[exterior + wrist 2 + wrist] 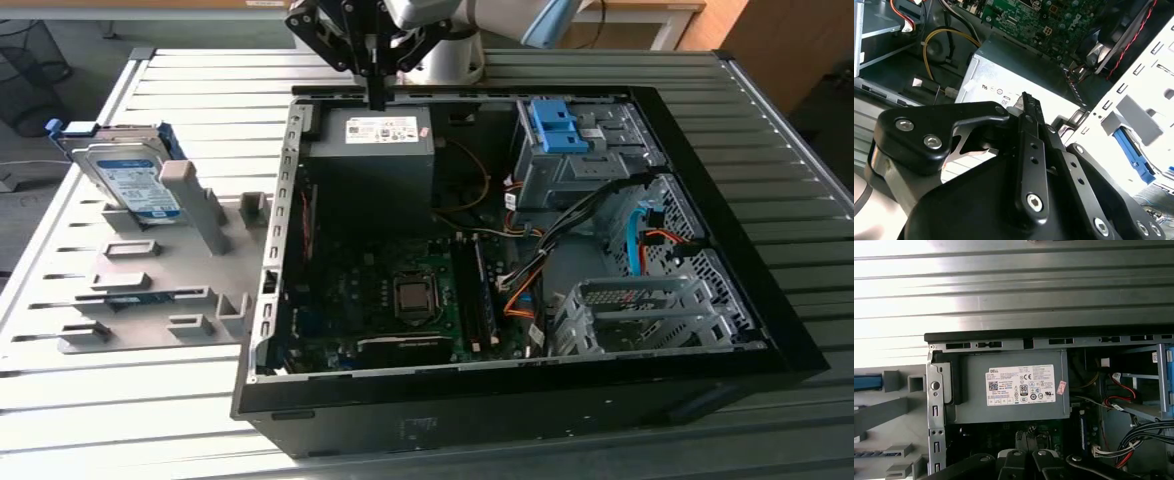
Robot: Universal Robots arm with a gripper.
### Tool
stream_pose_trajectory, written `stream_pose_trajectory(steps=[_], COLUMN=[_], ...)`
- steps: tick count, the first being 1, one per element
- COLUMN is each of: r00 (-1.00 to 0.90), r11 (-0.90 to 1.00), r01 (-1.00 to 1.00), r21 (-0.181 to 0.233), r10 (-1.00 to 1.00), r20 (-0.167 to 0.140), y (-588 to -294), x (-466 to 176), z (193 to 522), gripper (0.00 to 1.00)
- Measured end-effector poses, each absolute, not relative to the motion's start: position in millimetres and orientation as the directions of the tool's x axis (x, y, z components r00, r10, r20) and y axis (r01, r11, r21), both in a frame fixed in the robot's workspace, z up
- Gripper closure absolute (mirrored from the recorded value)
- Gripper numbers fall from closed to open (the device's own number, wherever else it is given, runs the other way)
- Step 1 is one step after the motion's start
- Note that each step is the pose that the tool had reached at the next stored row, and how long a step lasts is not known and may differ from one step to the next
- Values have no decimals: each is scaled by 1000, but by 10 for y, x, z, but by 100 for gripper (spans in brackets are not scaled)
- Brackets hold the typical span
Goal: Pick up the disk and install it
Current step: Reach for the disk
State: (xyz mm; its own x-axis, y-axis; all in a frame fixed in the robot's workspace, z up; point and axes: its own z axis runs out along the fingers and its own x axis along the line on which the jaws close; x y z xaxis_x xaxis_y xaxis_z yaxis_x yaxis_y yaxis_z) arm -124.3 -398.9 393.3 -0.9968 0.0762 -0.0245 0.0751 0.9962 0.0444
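Fingers (378, 85) hang clenched together and hold nothing, just above the far wall of the open computer case (747, 330), which takes the middle of the counter (134, 420). Directly beneath them lies the dark grey power supply (378, 165) with its white sticker; this box is not the thing to pick.

I judge the step in hand to be the reach for the disk, not yet a grasp. The disk (123, 180) is well apart from the fingers, near the counter's edge at the exterior view's left, toward the far corner. It stands on its edge in a grey fixture (134, 290), tilted, with its blue frame showing at the top and an upright post (183, 195) just beside its label side.

To do the reach well, the fingers should travel high enough to pass the case wall and spread before they come down. They should meet the disk along its tilt, so that they close on its blue-framed edges or flat faces and not on the post. A crooked grasp could jam the disk in the fixture.
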Motion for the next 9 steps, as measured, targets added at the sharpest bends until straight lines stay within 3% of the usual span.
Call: stream_pose_trajectory(steps=[9], r00=[-997], r11=[996], r01=[75], r21=[44], r10=[76], r20=[-24], y=[-3989], x=[-1276], z=[3933], gripper=[89])
